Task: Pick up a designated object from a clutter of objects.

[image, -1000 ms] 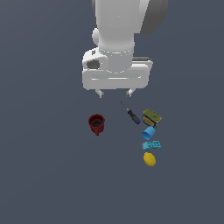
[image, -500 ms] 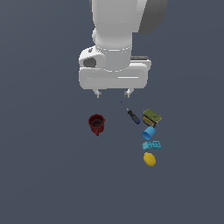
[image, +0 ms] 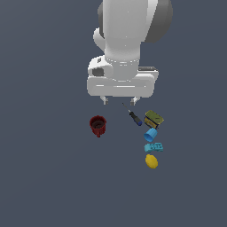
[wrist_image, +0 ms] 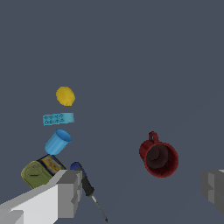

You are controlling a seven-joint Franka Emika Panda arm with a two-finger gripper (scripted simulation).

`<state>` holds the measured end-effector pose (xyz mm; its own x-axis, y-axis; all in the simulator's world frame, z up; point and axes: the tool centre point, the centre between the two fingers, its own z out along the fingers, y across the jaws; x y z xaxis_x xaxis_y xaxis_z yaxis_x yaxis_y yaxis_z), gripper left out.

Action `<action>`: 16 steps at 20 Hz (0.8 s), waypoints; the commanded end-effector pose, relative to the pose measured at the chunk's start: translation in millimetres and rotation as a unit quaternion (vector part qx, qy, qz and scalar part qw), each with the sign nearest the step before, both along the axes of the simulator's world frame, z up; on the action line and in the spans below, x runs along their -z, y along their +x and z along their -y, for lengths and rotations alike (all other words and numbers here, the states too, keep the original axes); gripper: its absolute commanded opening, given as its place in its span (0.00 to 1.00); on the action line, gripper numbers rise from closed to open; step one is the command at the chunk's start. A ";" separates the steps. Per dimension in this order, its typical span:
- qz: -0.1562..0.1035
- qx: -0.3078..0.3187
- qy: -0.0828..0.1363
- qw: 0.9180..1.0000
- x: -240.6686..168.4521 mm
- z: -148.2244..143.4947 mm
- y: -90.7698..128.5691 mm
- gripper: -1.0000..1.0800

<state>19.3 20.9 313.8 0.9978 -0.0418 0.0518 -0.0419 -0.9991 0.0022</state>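
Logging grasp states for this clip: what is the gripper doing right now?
Gripper: open and empty, fingers wide apart above the clutter; the blue cup is not grasped.

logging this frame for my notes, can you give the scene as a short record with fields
target: blue cup, lying on its side, not grasped
neighbours: olive-yellow box and cyan studded brick on either side of the cup, lemon beyond the brick
screwdriver: beside the box
red mug: upright, apart from the rest, toward the exterior view's left
gripper: open, empty, above the items
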 end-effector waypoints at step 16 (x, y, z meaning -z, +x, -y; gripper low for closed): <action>-0.009 0.134 0.004 0.991 89.0 -74.4 10.1 0.96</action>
<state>29.4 88.1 233.3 0.9593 -0.2803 0.0348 -0.2804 -0.9599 -0.0019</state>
